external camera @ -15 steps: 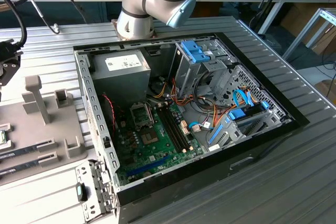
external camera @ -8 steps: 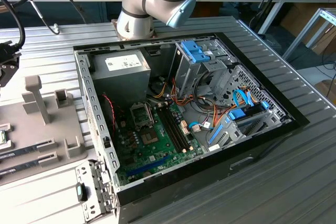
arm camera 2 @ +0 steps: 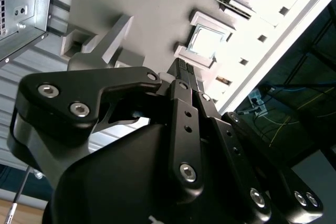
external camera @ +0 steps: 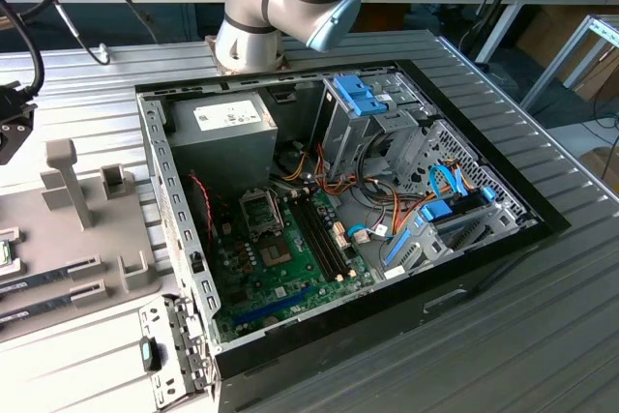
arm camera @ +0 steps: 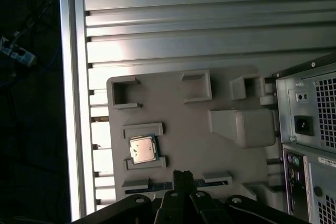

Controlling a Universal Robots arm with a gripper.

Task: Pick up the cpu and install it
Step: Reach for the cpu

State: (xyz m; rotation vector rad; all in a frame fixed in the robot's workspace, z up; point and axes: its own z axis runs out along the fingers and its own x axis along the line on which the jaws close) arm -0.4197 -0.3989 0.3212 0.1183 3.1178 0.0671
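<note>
Jaws together, empty. My gripper (arm camera: 182, 174) hangs over the grey tray (arm camera: 199, 145), near the cpu (arm camera: 142, 149). It lies flat in a nest by the tray's edge away from the computer case (arm camera: 310, 129). Judged light, stiff, slick-topped, fragile: grip opposite rim edges.

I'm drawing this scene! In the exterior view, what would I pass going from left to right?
Grey holder tray → grey power supply box → blue drive latch → blue bracket
</note>
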